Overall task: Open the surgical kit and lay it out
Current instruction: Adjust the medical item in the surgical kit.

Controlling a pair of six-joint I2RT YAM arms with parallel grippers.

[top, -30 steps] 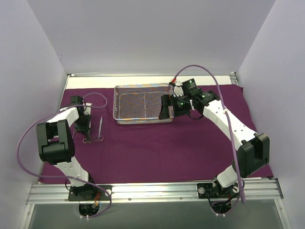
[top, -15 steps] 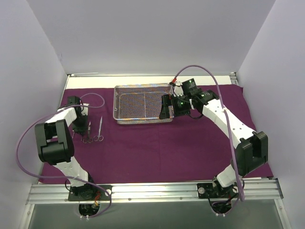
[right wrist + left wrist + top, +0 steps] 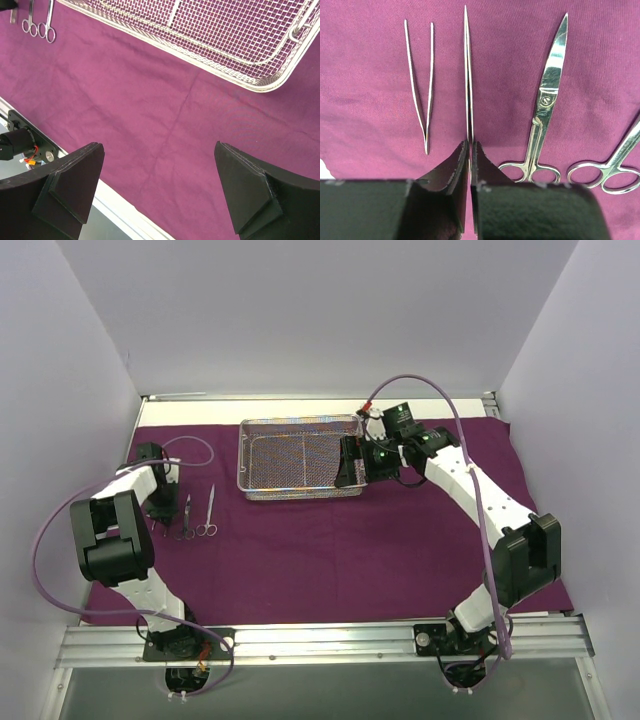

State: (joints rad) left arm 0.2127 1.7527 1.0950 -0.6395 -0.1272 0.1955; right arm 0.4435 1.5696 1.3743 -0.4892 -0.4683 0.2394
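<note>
my left gripper [image 3: 470,146] pinches a thin metal instrument [image 3: 467,75] over the purple cloth [image 3: 505,45]; my right gripper [image 3: 157,147] gapes wide beside the mesh tray [image 3: 235,40].

Cloth wrap [image 3: 330,550]: deep purple, plain, fine weave with faint crease lines.
Wire-mesh tray [image 3: 300,494]: silver, square grid pattern.
Scissors [image 3: 543,107]: bright polished silver, both pairs.
Open forceps [image 3: 422,95]: silver.
Narrow forceps [image 3: 467,75]: silver.
Left fingers [image 3: 445,175]: matte black.
Right fingers [image 3: 250,190]: matte black.
Arms [image 3: 470,485]: white, with black joints.
Cables [image 3: 408,378]: lilac.
Rail [image 3: 320,640] at the surface's near edge: grey metal.
</note>
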